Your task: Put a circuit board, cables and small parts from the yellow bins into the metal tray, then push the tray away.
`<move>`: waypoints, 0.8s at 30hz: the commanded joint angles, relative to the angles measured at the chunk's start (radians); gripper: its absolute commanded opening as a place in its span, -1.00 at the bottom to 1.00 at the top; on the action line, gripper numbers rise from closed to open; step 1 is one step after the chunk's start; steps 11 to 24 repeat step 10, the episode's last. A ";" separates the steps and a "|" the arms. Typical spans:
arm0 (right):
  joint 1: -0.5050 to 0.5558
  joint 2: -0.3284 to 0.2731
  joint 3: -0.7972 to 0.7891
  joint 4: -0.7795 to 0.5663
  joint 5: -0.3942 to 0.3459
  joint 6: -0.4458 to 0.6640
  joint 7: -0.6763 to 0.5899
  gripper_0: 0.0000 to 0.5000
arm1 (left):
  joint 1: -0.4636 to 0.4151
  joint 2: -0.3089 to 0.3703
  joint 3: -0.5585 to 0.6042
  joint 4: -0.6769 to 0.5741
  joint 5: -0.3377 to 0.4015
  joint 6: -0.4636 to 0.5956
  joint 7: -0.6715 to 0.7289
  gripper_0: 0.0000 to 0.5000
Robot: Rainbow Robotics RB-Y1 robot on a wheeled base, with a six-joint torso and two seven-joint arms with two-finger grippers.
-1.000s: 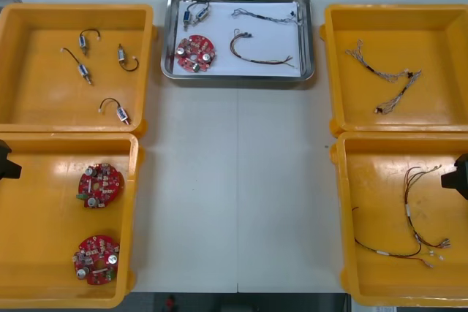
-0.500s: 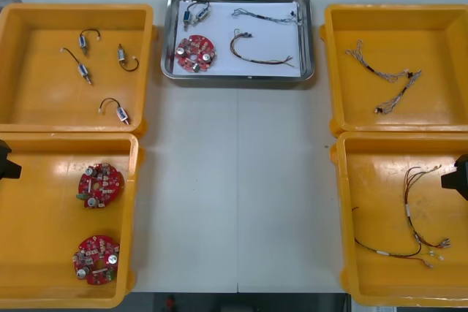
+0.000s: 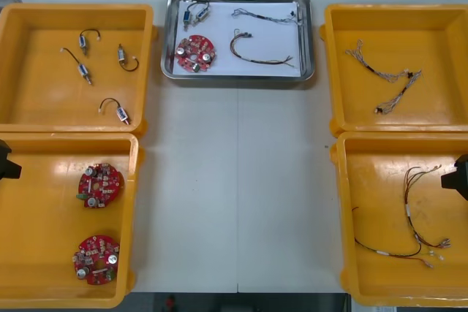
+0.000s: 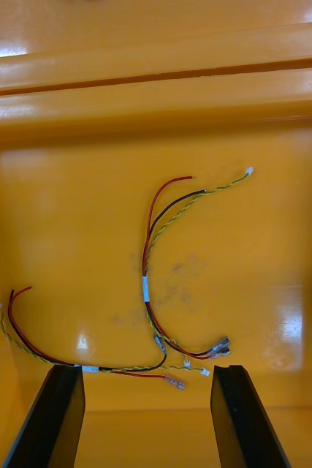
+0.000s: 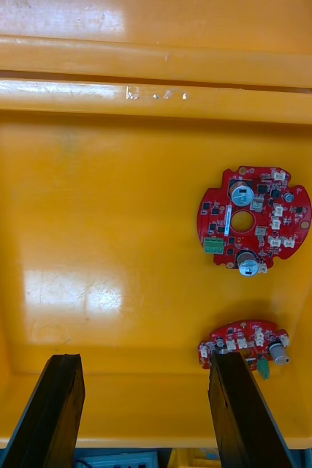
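Note:
The metal tray sits at the table's far middle, white inside. It holds a red circuit board, two small metal parts, a blue and white cable and a dark cable. My left gripper hangs open over the near left bin, where two more circuit boards lie beyond and beside its fingers. My right gripper hangs open over the near right bin, above red and yellow cables. Both arms show at the front view's side edges.
The far left yellow bin holds several small metal parts. The far right bin holds twisted cables. The near left bin and near right bin flank bare table in the middle.

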 commanded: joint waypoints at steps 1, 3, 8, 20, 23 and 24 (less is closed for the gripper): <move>0.020 -0.032 -0.016 -0.008 -0.006 0.003 -0.001 1.00 | 0.020 0.034 0.026 -0.028 0.006 -0.008 -0.069 1.00; 0.020 -0.032 -0.016 -0.008 -0.006 0.003 -0.001 1.00 | 0.020 0.034 0.026 -0.028 0.006 -0.008 -0.069 1.00; 0.020 -0.032 -0.016 -0.008 -0.006 0.003 -0.001 1.00 | 0.020 0.034 0.026 -0.028 0.006 -0.008 -0.069 1.00; 0.020 -0.032 -0.016 -0.008 -0.006 0.003 -0.001 1.00 | 0.020 0.034 0.026 -0.028 0.006 -0.008 -0.069 1.00; 0.020 -0.032 -0.016 -0.008 -0.006 0.003 -0.001 1.00 | 0.020 0.034 0.026 -0.028 0.006 -0.008 -0.069 1.00; 0.020 -0.032 -0.016 -0.008 -0.006 0.003 -0.001 1.00 | 0.020 0.034 0.026 -0.028 0.006 -0.008 -0.069 1.00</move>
